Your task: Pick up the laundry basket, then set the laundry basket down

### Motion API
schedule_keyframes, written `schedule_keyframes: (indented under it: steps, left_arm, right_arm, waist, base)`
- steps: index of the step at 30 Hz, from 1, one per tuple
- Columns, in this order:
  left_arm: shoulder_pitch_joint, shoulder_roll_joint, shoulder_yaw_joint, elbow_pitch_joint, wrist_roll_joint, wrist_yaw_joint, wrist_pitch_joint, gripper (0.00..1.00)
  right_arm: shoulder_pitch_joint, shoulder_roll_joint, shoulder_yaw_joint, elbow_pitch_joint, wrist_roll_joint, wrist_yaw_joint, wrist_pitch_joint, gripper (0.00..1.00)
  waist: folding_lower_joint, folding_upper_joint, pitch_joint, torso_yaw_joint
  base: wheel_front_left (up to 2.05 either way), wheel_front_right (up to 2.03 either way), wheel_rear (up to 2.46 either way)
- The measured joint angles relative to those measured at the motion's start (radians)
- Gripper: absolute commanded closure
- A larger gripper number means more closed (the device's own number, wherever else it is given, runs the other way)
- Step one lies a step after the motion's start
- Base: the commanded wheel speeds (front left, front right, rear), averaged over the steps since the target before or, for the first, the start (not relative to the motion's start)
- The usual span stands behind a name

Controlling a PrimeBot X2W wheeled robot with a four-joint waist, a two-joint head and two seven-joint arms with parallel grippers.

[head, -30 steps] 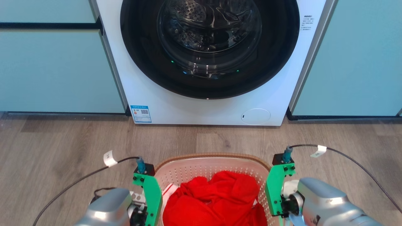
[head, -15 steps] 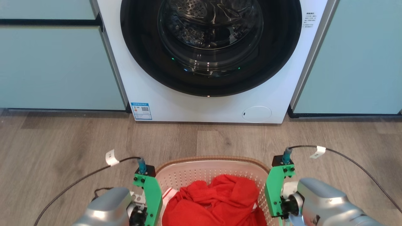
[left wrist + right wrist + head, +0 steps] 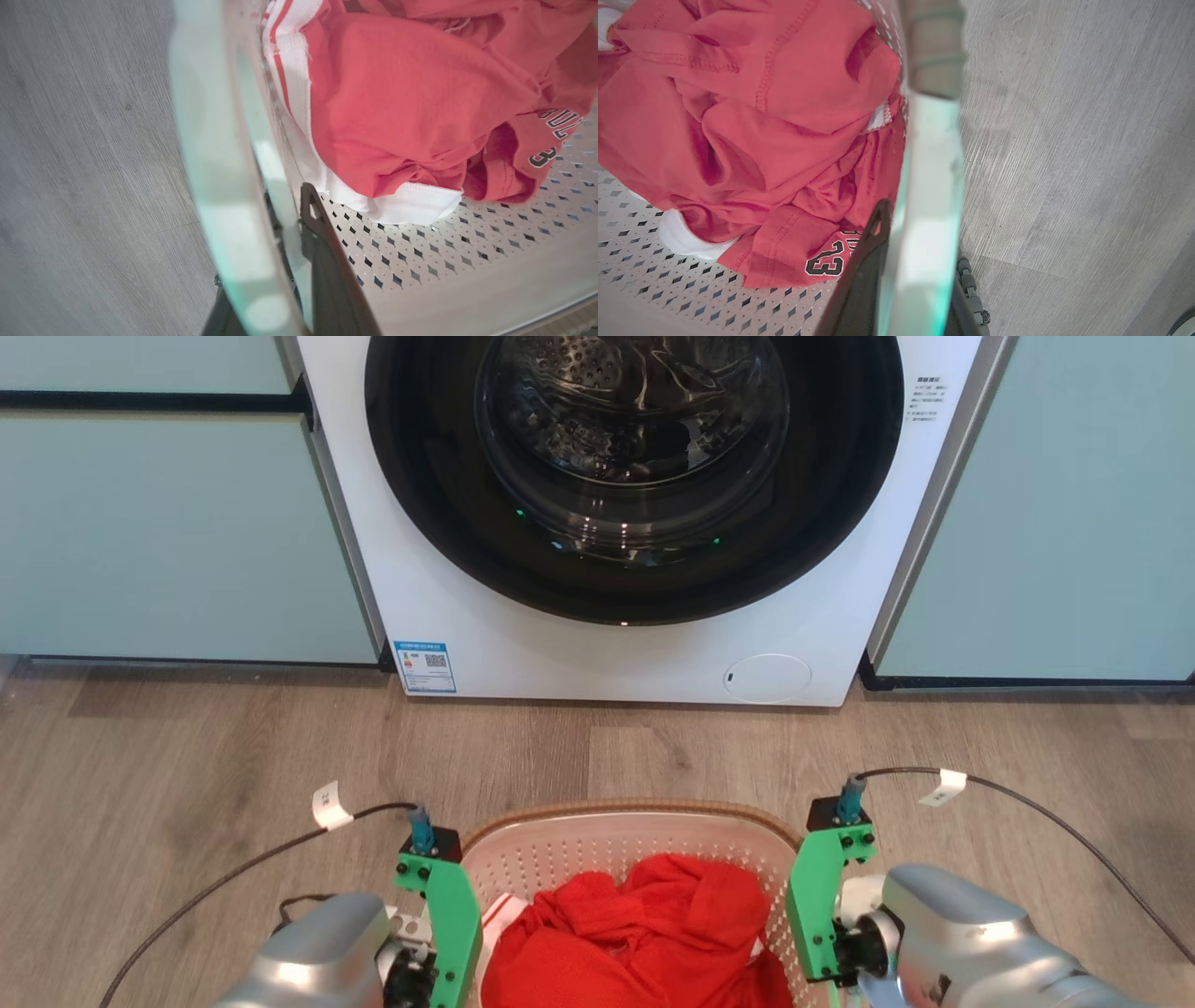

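The laundry basket (image 3: 625, 814), holding a red jersey (image 3: 644, 933), is at 6 o'clock in the head view, with the washing machine (image 3: 635, 523) at 12 o'clock; the left gripper (image 3: 290, 207) at its 9 o'clock side and the right gripper (image 3: 920, 233) at its 3 o'clock side are each clamped narrowly across the rim, one finger inside the wall and one outside.
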Motion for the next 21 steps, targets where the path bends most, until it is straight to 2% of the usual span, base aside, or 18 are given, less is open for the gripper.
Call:
schedule_keyframes:
  steps: [21]
  left_arm:
    - [0.0,0.001,0.0,0.0,0.0,0.0,-0.001,1.0]
  right_arm:
    - [-0.015,-0.002,0.034,0.0,0.028,0.0,-0.017,1.0]
  waist:
    - [0.0,0.0,-0.003,-0.001]
  base:
    - [0.0,0.0,0.0]
